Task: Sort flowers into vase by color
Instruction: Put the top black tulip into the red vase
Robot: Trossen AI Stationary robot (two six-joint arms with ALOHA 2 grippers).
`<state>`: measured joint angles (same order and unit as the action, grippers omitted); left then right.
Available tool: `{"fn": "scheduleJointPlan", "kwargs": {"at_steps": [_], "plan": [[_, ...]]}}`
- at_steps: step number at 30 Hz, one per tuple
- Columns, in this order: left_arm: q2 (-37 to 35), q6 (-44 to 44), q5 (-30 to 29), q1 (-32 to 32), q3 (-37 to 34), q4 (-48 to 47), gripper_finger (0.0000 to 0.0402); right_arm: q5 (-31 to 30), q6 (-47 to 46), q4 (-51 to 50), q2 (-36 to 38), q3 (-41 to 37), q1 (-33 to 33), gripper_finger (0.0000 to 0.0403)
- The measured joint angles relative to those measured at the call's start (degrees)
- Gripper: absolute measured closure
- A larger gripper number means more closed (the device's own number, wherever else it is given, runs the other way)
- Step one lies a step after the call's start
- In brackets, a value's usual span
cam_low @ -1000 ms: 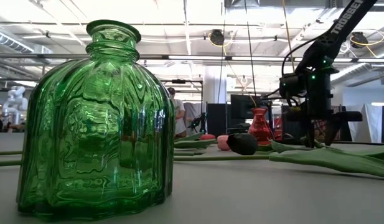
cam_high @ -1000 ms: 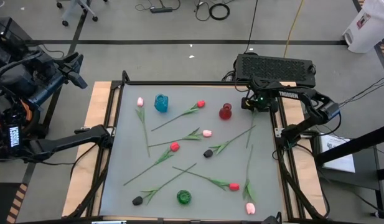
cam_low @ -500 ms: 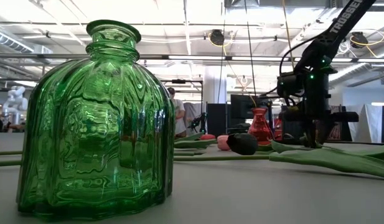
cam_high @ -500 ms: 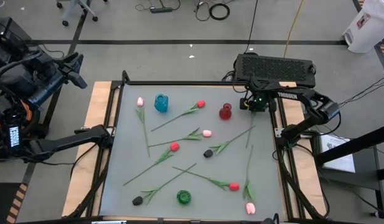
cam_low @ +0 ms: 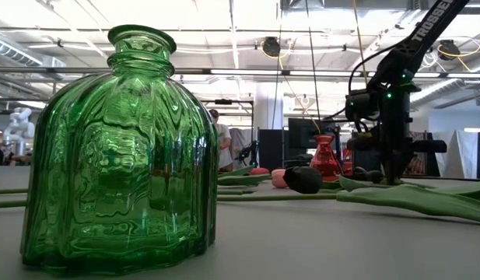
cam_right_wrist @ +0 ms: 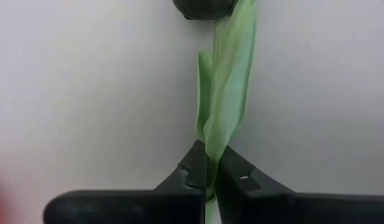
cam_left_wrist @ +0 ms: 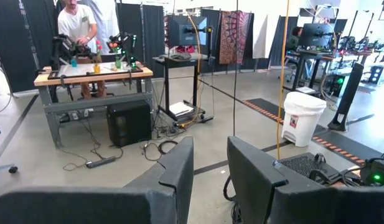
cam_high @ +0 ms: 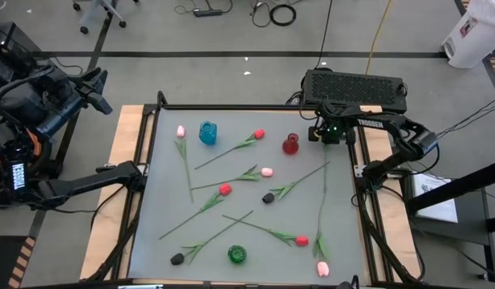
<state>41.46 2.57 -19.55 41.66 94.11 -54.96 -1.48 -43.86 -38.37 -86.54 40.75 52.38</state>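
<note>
Parked by the table's left edge: left gripper (cam_high: 99, 75), fingers apart, empty, pointing out across the room.

On the mat, going rightward: blue vase (cam_high: 208, 132) at the far left, green vase (cam_high: 237, 254) at the near edge, red vase (cam_high: 290, 145) at the far right, loose flowers strewn between.

Just right of the red vase: right gripper (cam_right_wrist: 210, 177), down at the mat's far right corner and pinched closed on the leaf of a black tulip (cam_right_wrist: 226, 81). Black bud just ahead of the fingertips; stem in line with the fingers, seemingly running back toward the table's near edge. Clearly nearer to this flower: the right arm, by far.

Probably calls for a straight lift, long stem dangling. No telling which vase suits black.

Readable writing: "TROSSEN" in white along the right arm (cam_high: 367, 123). Label on the left arm illegible.
</note>
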Motion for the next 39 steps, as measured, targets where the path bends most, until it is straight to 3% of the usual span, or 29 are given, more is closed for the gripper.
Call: {"fn": "scheduleJointPlan", "kwargs": {"at_steps": [9,27,39], "plan": [[-0.01,0.0,0.0,-0.01,-0.01,0.0,0.0297,0.98,1.02,-0.33,1.98,-0.25,0.0,0.0395],[0.01,0.0,0.0,0.01,0.01,0.0,0.0297,2.41,1.48,0.65,20.33,-0.14,-0.01,0.0395],[0.01,0.0,0.0,0.01,0.01,0.0,0.0297,13.52,8.99,8.01,32.6,-0.09,0.0,0.0395]]}}
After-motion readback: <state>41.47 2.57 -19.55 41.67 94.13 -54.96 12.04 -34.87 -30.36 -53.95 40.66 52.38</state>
